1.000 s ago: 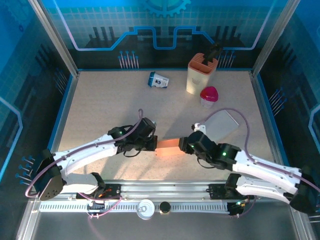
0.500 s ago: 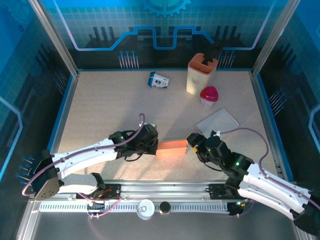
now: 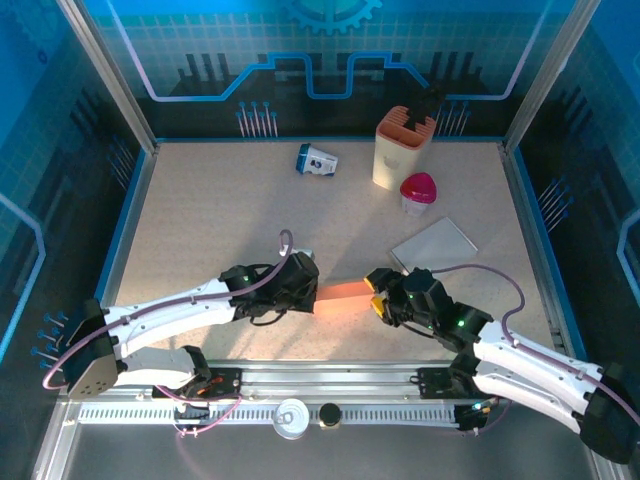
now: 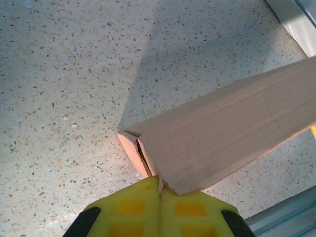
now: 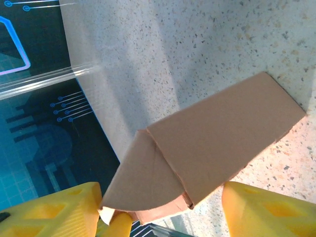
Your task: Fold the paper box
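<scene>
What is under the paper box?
Speckled table shows around the paper box, which is pinched at one end by the left gripper. The patch directly beneath is covered.

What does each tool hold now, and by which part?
The left tool is shut on the paper box, pinching a corner of one end. The right tool stands open around the flap end, not clamping.

Left wrist view: the paper box (image 4: 222, 133) runs off the right edge, so its far end is unseen. Its near corner is lost between the fingers of the left pincer (image 4: 159, 183), which the bottom edge cuts off.

Right wrist view: the bottom edge crops the right pincer (image 5: 160, 197).

Top view: the print on the small blue-and-white item (image 3: 317, 160) is too small to read.
</scene>
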